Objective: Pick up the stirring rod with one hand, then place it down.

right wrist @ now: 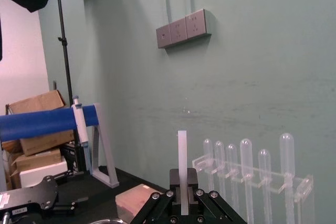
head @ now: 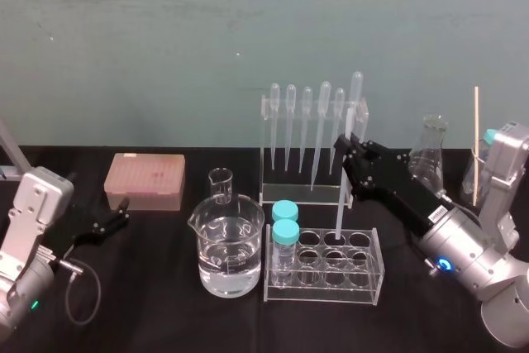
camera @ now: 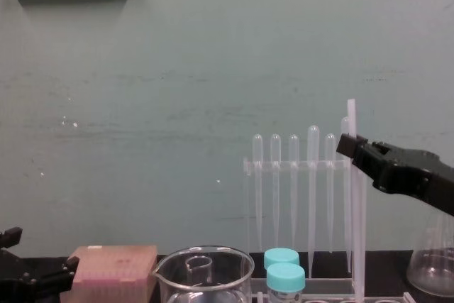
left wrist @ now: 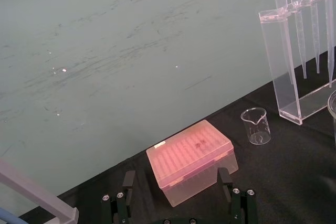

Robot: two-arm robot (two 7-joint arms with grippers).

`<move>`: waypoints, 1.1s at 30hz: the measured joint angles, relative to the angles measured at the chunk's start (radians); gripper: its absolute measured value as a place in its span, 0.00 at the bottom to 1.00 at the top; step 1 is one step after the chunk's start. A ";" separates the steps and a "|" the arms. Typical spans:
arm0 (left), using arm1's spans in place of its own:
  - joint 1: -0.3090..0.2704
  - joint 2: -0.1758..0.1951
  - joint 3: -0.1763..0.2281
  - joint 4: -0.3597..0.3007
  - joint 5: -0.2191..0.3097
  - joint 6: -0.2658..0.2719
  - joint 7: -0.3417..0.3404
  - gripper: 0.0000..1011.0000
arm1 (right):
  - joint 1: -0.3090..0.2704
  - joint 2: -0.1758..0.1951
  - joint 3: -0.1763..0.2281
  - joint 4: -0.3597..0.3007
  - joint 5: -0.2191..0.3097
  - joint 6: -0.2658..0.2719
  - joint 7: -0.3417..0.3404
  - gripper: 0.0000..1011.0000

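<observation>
The stirring rod (head: 341, 192) is a thin whitish stick standing nearly upright, with my right gripper (head: 347, 151) shut on its upper part. Its lower end reaches down to a back hole of the clear tube rack (head: 369, 280); I cannot tell whether it rests there. In the chest view the rod (camera: 357, 204) rises past the black right gripper (camera: 349, 145), in front of the pipettes. The right wrist view shows the rod (right wrist: 182, 161) pinched between the two fingers (right wrist: 192, 184). My left gripper (head: 116, 214) is parked open at the left, near the pink box (left wrist: 190, 158).
A large beaker of water (head: 230, 254) and a small beaker (head: 221, 186) stand left of the tube rack, which holds two blue-capped tubes (head: 285, 233). A pipette rack (head: 314, 134) stands behind. A conical flask (head: 430, 159) and a thin wooden stick (head: 476, 138) are at the right.
</observation>
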 joint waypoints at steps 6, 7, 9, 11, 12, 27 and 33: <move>0.000 0.000 0.000 0.000 0.000 0.000 0.000 0.99 | 0.002 -0.006 -0.004 0.012 -0.007 0.008 0.000 0.07; 0.000 0.000 0.000 0.000 0.000 0.000 0.000 0.99 | 0.003 -0.008 -0.005 0.015 -0.008 0.008 0.000 0.07; 0.000 0.000 0.000 0.000 0.000 0.000 0.000 0.99 | 0.005 -0.010 -0.008 0.024 -0.013 0.008 0.000 0.07; 0.000 0.000 0.000 0.000 0.000 0.000 0.000 0.99 | 0.007 -0.012 -0.010 0.030 -0.017 0.004 0.003 0.07; 0.000 0.000 0.000 0.000 0.000 0.000 0.000 0.99 | 0.010 -0.015 -0.012 0.038 -0.018 -0.002 0.008 0.07; 0.000 0.000 0.000 0.000 0.000 0.000 0.000 0.99 | 0.025 -0.035 -0.021 0.108 -0.053 -0.068 0.039 0.07; 0.000 0.000 0.000 0.000 0.000 0.000 0.000 0.99 | 0.024 -0.041 -0.021 0.132 -0.074 -0.071 0.028 0.07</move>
